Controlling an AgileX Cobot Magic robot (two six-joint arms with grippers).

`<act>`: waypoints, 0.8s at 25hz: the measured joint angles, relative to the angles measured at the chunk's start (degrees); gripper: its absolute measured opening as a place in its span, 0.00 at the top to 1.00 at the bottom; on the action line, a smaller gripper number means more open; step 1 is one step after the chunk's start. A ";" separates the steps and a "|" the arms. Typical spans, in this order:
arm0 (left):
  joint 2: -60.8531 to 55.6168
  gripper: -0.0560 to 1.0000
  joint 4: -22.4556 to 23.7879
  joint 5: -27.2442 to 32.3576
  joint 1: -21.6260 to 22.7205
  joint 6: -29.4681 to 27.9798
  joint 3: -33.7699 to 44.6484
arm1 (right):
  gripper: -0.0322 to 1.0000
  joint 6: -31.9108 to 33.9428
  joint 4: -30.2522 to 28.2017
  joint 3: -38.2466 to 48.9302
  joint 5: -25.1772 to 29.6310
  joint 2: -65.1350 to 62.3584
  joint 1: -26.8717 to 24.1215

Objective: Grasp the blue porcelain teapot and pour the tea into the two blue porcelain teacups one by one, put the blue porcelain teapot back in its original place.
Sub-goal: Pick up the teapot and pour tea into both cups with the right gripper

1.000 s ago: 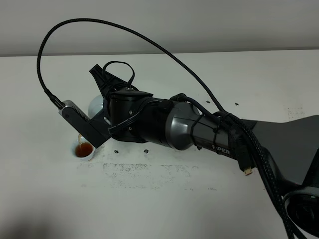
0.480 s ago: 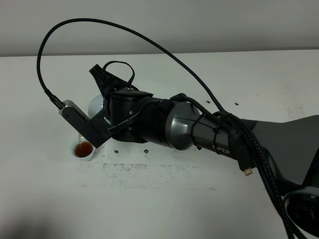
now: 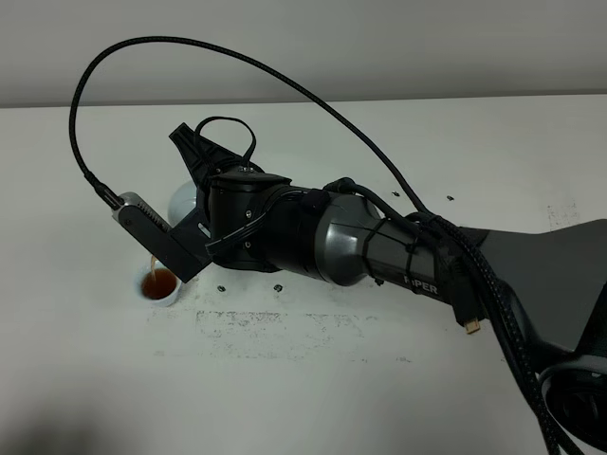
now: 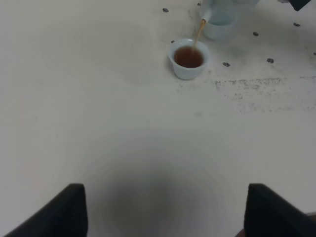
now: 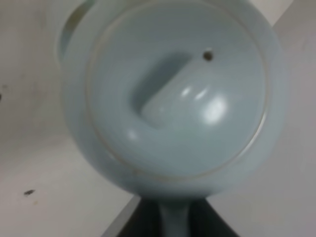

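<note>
Grips blue porcelain teapot (image 5: 173,94) by its handle in the clamped right gripper (image 5: 174,220), tilted over the white table (image 3: 313,398). Holds left gripper (image 4: 165,210) spread wide, empty, well apart. Streams tea (image 4: 188,57) from spout into 1 part-full teacup (image 4: 183,72).

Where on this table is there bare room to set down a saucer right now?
Free: the near table in front of the scuffed patch, and the strip left of the filling teacup. The far right corner is open too. Crowded: around that teacup, where the teapot pours under the right arm.
</note>
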 joint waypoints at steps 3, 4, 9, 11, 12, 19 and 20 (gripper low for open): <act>0.00 0.35 0.00 0.00 0.00 0.00 0.00 | 0.93 0.00 0.49 0.00 0.11 0.00 0.00; 0.00 0.35 0.00 0.00 0.00 0.00 0.00 | 0.93 0.00 0.74 0.00 0.16 0.00 0.00; 0.00 0.35 0.00 0.00 0.00 0.00 0.00 | 0.93 -0.02 5.09 0.00 0.74 0.00 0.00; 0.00 0.35 0.00 0.00 0.00 0.00 0.00 | 0.93 -0.02 7.03 0.00 0.96 -0.14 0.00; 0.00 0.35 0.00 0.00 0.00 0.00 0.00 | 0.93 -0.02 8.33 0.00 1.30 -0.38 0.00; 0.00 0.35 0.00 0.00 0.00 0.00 0.00 | 0.93 0.95 24.62 -5.26 11.99 -5.37 -1.15; 0.00 0.35 0.00 0.00 0.00 0.00 0.00 | 0.93 2.13 28.23 -5.73 14.60 -6.19 -1.41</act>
